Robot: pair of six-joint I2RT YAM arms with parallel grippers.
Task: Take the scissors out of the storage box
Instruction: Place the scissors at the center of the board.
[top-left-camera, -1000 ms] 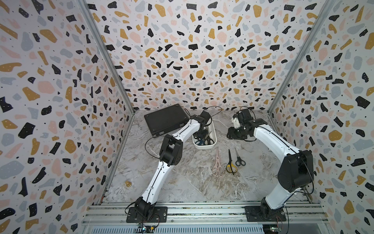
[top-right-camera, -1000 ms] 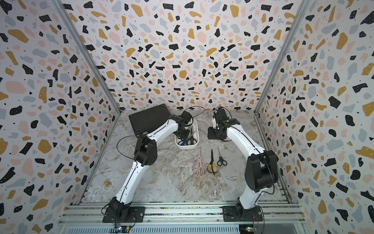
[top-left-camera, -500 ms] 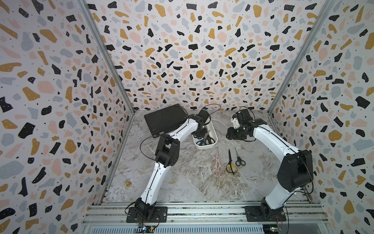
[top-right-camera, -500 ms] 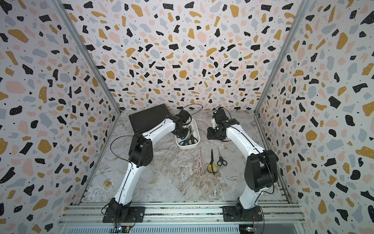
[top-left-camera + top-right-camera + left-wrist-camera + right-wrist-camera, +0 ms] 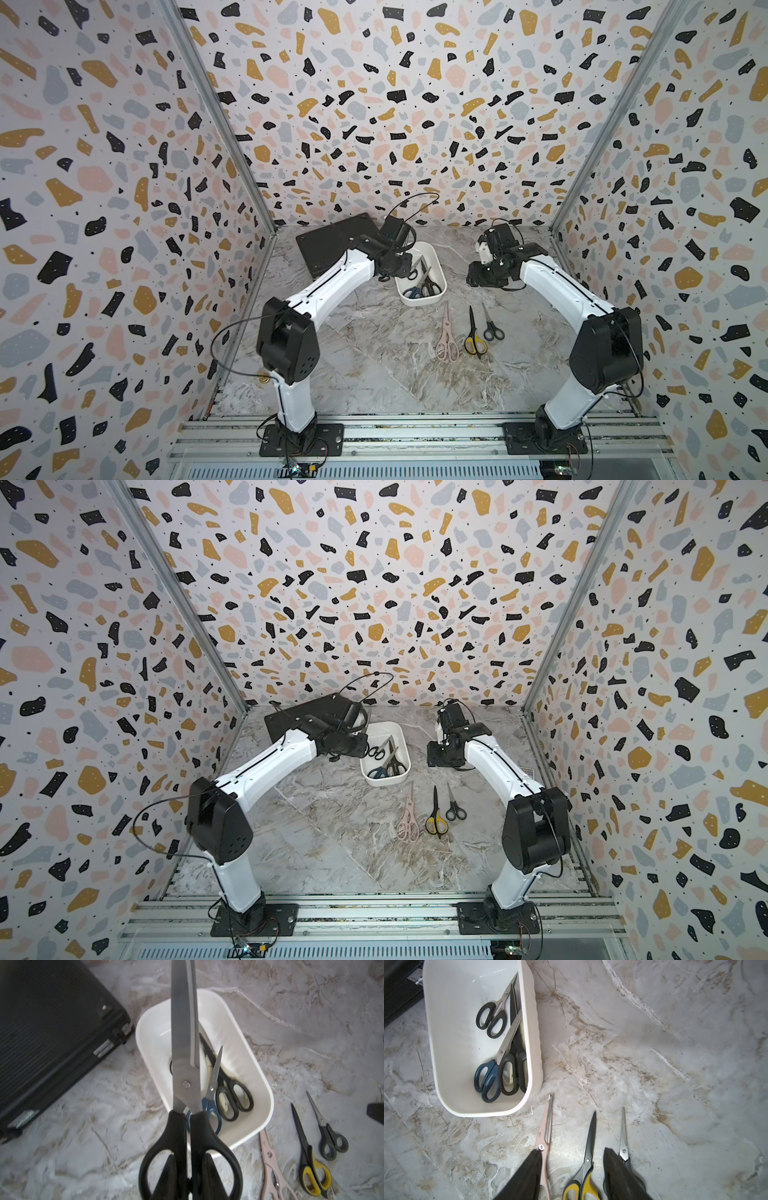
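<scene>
left gripper clamped on black scissors over box mid-frame, right gripper half open, empty.

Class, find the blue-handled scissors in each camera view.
Top view: blue-handled scissors at near end of storage box.
Top view: scissors, same place.
Left wrist: scissors in box, partly behind black scissors.
Right wrist: scissors in box, beside dark-handled pair.
Shared landmark: the white box.
</scene>
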